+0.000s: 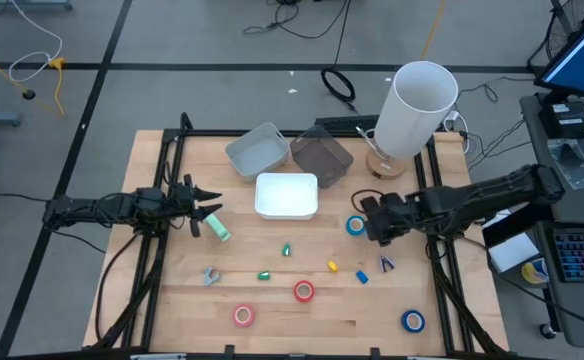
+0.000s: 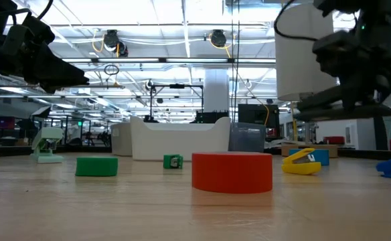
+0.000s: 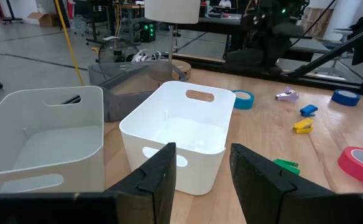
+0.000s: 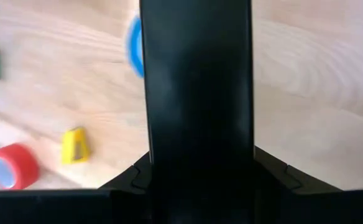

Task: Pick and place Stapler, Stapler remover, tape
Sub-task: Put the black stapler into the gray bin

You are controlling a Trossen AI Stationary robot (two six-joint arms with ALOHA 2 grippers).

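Observation:
My right gripper (image 1: 377,218) hangs over the table's right half, shut on a long black stapler (image 4: 197,93) that fills the middle of the right wrist view. A blue tape roll (image 1: 356,225) lies just beside it on the table. More tape lies near the front edge: a red roll (image 1: 304,291), a pink roll (image 1: 243,316) and a blue roll (image 1: 413,320). A mint-green stapler (image 1: 218,230) lies by my left gripper (image 1: 207,203), which stands open and empty at the left, facing the white bin (image 3: 175,134). Small coloured staple removers (image 1: 333,266) are scattered mid-table. My right gripper has the black stapler between its two fingers, which come at it from above, pointing steeply down. The stapler's body (image 4: 197,143) hides the fingertips, so which part they are on cannot be told. In the low view it hangs clear of the table (image 2: 343,106).
Three bins stand at the back: white (image 1: 286,195), light grey (image 1: 256,150), dark grey (image 1: 321,155). A big white cylinder (image 1: 417,105) stands at the back right. Black frame rails (image 1: 442,270) run along both table sides.

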